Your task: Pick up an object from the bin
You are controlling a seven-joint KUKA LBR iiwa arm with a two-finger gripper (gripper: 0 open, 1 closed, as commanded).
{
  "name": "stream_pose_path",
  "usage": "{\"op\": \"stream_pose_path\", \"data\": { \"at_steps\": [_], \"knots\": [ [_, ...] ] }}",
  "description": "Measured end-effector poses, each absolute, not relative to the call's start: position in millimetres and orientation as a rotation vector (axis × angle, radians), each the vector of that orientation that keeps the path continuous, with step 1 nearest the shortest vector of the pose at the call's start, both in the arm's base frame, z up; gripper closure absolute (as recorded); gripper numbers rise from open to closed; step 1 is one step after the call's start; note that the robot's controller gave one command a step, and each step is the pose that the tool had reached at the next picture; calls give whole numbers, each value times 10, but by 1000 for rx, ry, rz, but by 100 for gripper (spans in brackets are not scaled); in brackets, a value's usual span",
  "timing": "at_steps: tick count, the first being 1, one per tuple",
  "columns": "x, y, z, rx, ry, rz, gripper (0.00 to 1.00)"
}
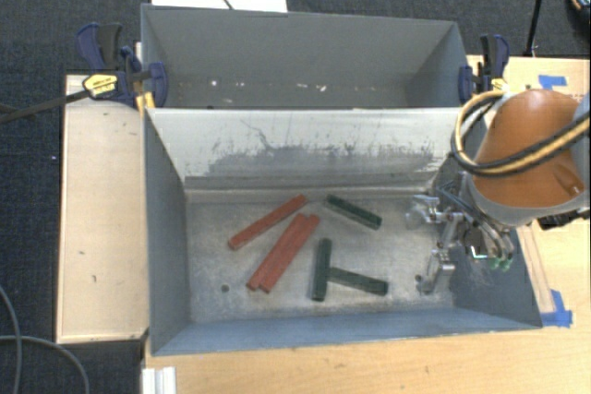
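My gripper (426,247) hangs low at the right end of the bin, just above the floor, open with nothing between its fingers. Nearest on its left lies a dark green bar (359,283), flat on the floor and pointing toward the gripper, a short gap away. A second dark green bar (354,212) lies slanted further back, left of the upper finger. A third green bar (320,269) stands nearly at right angles to the first, touching its left end.
Three red-brown bars lie slanted in the middle left of the bin, two side by side and one apart. The arm's orange cover and cables overhang the bin's right wall.
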State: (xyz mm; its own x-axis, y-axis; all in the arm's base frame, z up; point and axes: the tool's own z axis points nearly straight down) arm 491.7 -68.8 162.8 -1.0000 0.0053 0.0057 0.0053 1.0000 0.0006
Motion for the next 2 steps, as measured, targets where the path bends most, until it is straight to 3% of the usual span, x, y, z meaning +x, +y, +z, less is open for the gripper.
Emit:
{"op": "stream_pose_path", "data": {
  "at_steps": [1,2],
  "knots": [
    [5830,151,669,101,-3145,-6,0],
    [5907,-129,1017,-118,-3148,0,0]
  ]
}}
